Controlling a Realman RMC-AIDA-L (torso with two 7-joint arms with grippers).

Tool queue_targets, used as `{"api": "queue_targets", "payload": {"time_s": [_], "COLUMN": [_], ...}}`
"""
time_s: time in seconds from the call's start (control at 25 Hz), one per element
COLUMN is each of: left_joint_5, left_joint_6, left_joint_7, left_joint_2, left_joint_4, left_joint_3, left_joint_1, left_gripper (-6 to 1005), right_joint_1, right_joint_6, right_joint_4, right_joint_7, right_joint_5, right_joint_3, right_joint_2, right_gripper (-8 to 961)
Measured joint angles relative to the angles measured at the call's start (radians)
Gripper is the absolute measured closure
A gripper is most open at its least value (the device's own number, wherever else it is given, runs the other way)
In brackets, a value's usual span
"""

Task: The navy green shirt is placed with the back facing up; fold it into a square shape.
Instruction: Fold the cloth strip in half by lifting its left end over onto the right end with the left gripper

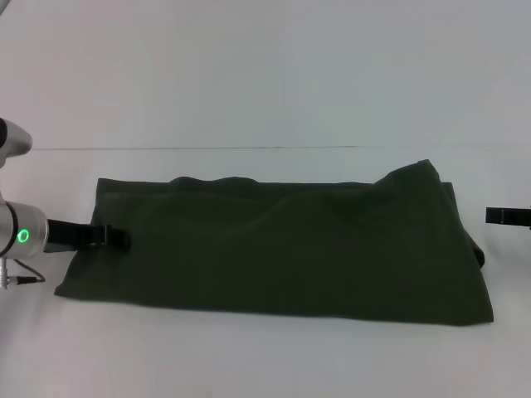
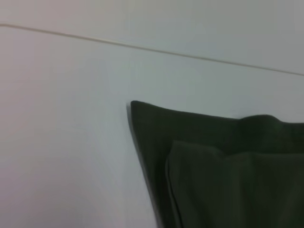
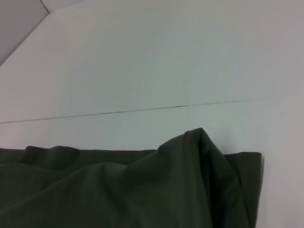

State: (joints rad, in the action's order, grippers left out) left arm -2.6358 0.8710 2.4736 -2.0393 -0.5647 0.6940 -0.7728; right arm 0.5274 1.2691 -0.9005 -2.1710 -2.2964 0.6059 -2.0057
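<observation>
The navy green shirt [image 1: 282,249] lies on the white table, folded into a long band that runs left to right, plain side up. No lettering shows. My left gripper [image 1: 118,238] is low at the shirt's left end and reaches onto the cloth there. My right gripper [image 1: 504,217] is just off the shirt's right end, apart from the cloth, with only its tip in view. The left wrist view shows the shirt's far left corner [image 2: 228,180] with a folded layer on top. The right wrist view shows the rumpled far right corner [image 3: 118,190].
The white table [image 1: 249,356] stretches all around the shirt. A thin seam line [image 1: 249,149] runs across the table behind it. A cable [image 1: 21,278] hangs by my left arm at the picture's left edge.
</observation>
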Motion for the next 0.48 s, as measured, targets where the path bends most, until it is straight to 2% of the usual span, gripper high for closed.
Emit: {"api": "queue_targets", "payload": {"time_s": [0.16,0.4,0.48], "left_joint_5": [0.000,0.001,0.001], "left_joint_6": [0.001,0.015,0.022], "left_joint_7": [-0.001,-0.012,-0.012], "left_joint_2": [0.000,-0.008,-0.012], "left_joint_4": [-0.011,-0.033,-0.038], "left_joint_3": [0.000,0.013,0.013], "left_joint_1": [-0.001,-0.006,-0.011], "left_gripper": [353,597,714], "right_joint_1": [0.000,-0.002,-0.003], "right_joint_6": [-0.001,0.000,0.000], "right_joint_4": [0.000,0.000,0.000], "right_joint_7": [0.000,-0.003,-0.003], "right_joint_5": [0.000,0.000,0.000], "right_joint_3": [0.000,-0.006,-0.008], "right_joint_2": [0.000,0.001,0.001], "right_gripper": [441,451,454]}}
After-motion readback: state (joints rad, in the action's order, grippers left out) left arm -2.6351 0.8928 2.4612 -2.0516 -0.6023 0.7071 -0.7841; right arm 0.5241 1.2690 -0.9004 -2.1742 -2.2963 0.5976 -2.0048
